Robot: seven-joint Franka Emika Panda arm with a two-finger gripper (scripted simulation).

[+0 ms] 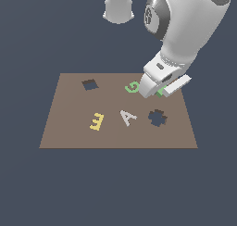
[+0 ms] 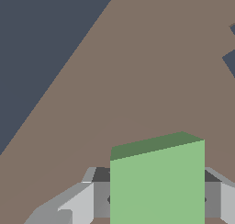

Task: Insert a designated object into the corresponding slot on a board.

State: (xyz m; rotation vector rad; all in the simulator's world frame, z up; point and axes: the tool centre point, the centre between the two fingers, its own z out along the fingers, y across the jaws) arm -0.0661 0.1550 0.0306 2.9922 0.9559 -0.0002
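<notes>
The brown board (image 1: 69, 128) lies flat on the dark floor. My gripper (image 1: 159, 91) is over the board's far right part, beside the green letter G (image 1: 132, 87). It is shut on the light-green square block (image 2: 157, 182), of which only a small green edge (image 1: 160, 92) shows under the hand in the exterior view. In the wrist view the block sits between my grey fingers (image 2: 73, 204), above bare board (image 2: 137, 71). The small dark square slot (image 1: 90, 84) is at the board's far left, well apart from the gripper.
A yellow E (image 1: 96, 121) and a white A (image 1: 127, 117) lie on the board's near half. The larger dark flower-shaped hole (image 1: 158, 118) is just in front of the gripper; its edge shows in the wrist view (image 2: 231, 58). The arm's base (image 1: 119, 7) stands behind the board.
</notes>
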